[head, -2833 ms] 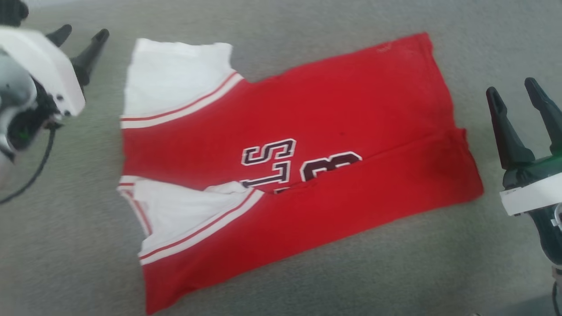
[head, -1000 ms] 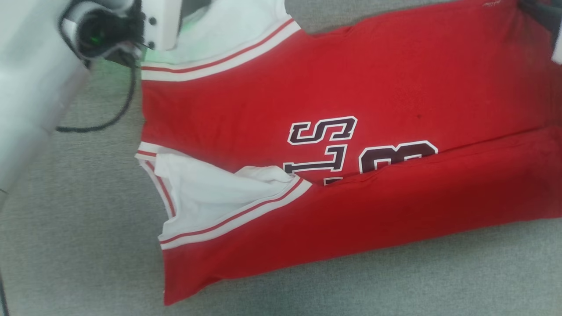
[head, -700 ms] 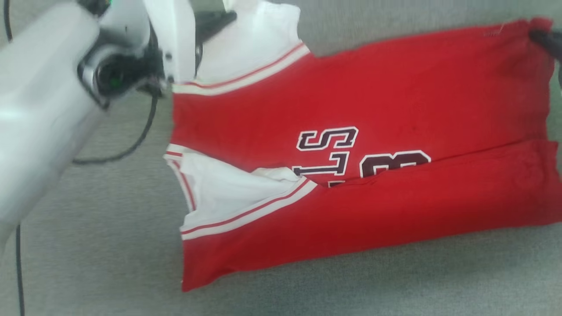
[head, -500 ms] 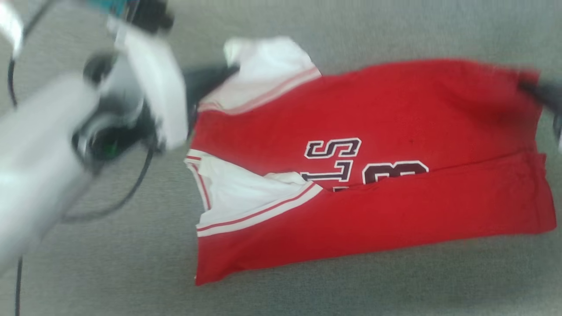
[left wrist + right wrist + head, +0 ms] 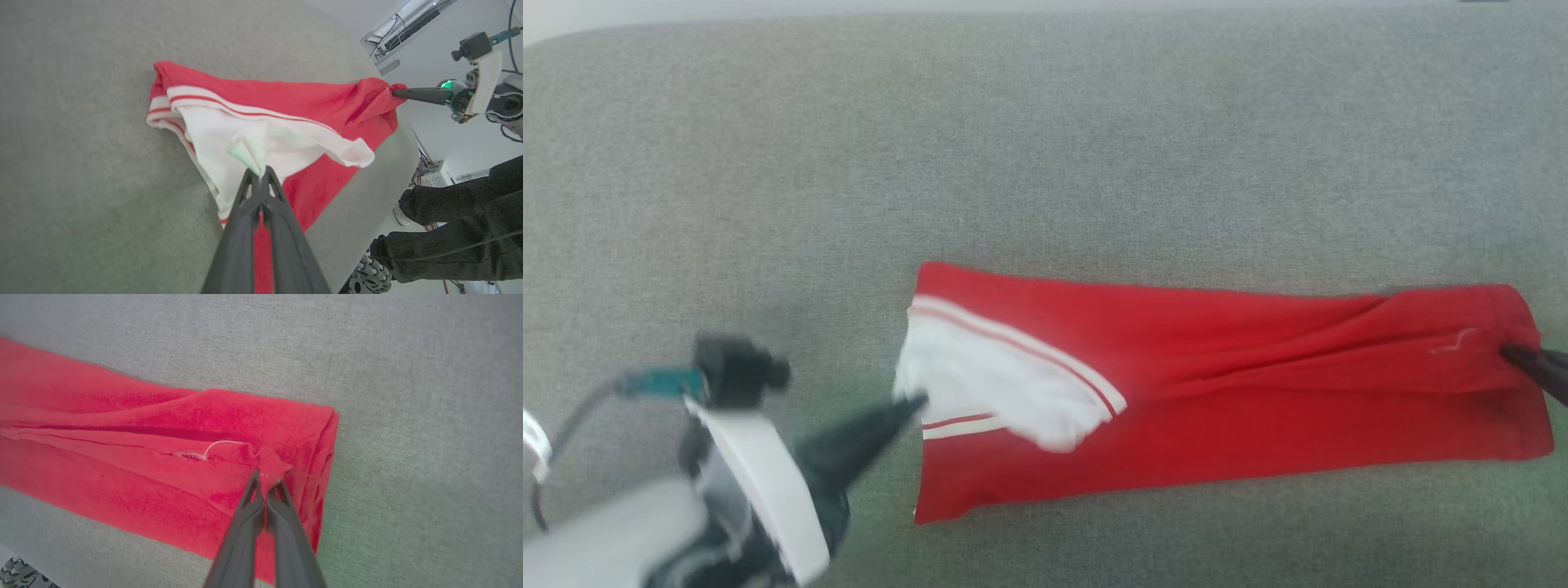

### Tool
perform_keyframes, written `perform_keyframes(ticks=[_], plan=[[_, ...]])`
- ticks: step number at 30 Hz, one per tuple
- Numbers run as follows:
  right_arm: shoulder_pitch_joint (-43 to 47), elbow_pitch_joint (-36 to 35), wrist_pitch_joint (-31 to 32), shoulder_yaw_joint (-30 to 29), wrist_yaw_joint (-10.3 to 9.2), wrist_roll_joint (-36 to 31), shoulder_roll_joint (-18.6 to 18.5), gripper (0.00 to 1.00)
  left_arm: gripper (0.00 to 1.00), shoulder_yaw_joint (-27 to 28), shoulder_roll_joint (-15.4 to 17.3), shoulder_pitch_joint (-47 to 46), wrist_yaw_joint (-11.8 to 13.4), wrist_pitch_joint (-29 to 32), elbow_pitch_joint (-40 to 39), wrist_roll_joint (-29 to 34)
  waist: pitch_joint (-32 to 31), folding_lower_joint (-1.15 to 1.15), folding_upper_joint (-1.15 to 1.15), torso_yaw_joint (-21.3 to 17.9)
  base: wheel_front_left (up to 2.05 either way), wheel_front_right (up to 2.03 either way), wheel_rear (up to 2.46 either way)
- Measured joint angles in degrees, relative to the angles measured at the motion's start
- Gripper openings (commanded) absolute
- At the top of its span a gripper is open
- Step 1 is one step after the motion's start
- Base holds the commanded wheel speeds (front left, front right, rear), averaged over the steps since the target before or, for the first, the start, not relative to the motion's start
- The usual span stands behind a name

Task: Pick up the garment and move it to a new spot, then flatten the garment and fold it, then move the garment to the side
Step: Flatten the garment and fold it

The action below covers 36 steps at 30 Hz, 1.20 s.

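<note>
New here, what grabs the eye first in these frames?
The red garment, folded into a long band, lies across the grey surface in the head view. The left gripper is shut on its white sleeve at the left end, and the right gripper is shut on the red corner at the right end.

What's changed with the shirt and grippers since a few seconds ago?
The left gripper closed on a white sleeve, the right gripper on the hem corner. They folded the far half of the shirt towards the robot, hiding the lettering; it is now a narrow band. Unchanged: it lies on the grey surface, sleeves leftward.
</note>
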Motion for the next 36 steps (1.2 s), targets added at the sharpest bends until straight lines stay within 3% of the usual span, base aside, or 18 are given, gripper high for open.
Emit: perform_keyframes(ticks=[5, 8, 13, 15, 16, 17, 18, 19, 20, 25, 28, 36], plan=[[3.6, 1.2, -2.9, -2.0, 0.00, -2.4, 1.5, 0.00, 0.00, -2.2, -0.7, 4.3, 3.2, -1.8, 1.0, 2.3, 0.7, 0.00, 0.00, -0.3, 0.00, 0.00, 0.00], [3.2, 3.0, -3.9, -1.7, 0.00, -5.3, 4.8, 0.00, 0.00, -2.1, -5.8, 4.4, 2.7, -3.1, 6.7, 3.5, 1.8, 0.00, 0.00, -0.6, 0.00, 0.00, 0.00], [0.0, 5.2, -4.7, -0.9, 0.00, -7.5, 8.0, 0.00, 0.00, -2.2, -10.5, 3.2, 1.6, -4.4, 14.2, 6.0, 2.8, 0.00, 0.00, -1.8, 0.00, 0.00, 0.00], [-0.3, 5.5, -5.3, -0.9, 0.00, -7.9, 8.5, 0.29, 0.00, -2.1, -11.1, 2.9, 1.2, -4.6, 15.4, 6.2, 2.9, -0.01, 0.00, -2.0, 0.00, 0.00, 0.00], [-0.7, 5.9, -5.7, -0.9, 0.00, -8.2, 8.9, 0.61, 0.17, -2.0, -11.6, 2.7, 1.0, -4.8, 16.4, 6.5, 2.9, 0.00, 0.00, -2.3, 0.00, 0.00, 0.00], [-0.9, 6.1, -5.7, -0.8, 0.00, -8.3, 9.0, 0.98, 0.43, -1.9, -12.0, 2.7, 0.6, -5.2, 17.3, 7.2, 2.9, -0.01, 0.00, -2.4, 0.00, 0.00, 0.00], [-1.0, 6.1, -5.9, -0.8, 0.00, -8.3, 9.2, 0.98, 0.43, -1.7, -12.3, 2.8, 0.5, -5.6, 18.2, 7.8, 2.9, 0.00, 0.00, -2.7, 0.00, 0.00, 0.00], [-1.1, 6.3, -6.5, -1.1, 0.00, -8.2, 9.5, 1.00, 0.90, -1.2, -12.8, 2.9, 0.5, -5.9, 19.0, 8.4, 2.7, 0.00, 0.00, -2.8, 0.00, 0.00, 0.00], [-1.1, 6.6, -6.9, -1.5, 0.00, -7.8, 9.5, 1.00, 1.00, -0.4, -13.2, 3.4, 0.4, -6.1, 19.5, 8.4, 2.5, 0.00, 0.00, -2.9, 0.00, 0.00, 0.00], [0.9, 7.3, -7.9, -4.0, -0.01, -4.9, 8.3, 1.00, 1.00, 7.8, -15.6, 8.3, 0.1, -6.4, 19.6, 10.7, 0.9, -0.01, 0.00, -2.1, 0.00, 0.00, 0.00], [2.3, 8.5, -7.4, -5.7, 0.00, -2.9, 7.5, 1.00, 1.00, 14.1, -17.4, 12.8, 1.3, -6.4, 19.2, 14.0, 0.2, -0.01, 0.00, -0.9, 0.00, 0.00, 0.00], [3.5, 14.4, -2.3, -7.3, -0.01, 0.1, 8.3, 1.00, 1.00, 28.9, -25.6, 21.1, 2.2, -6.3, 19.6, 28.0, -1.0, 0.00, 0.00, 3.9, 0.00, 0.00, 0.00]])
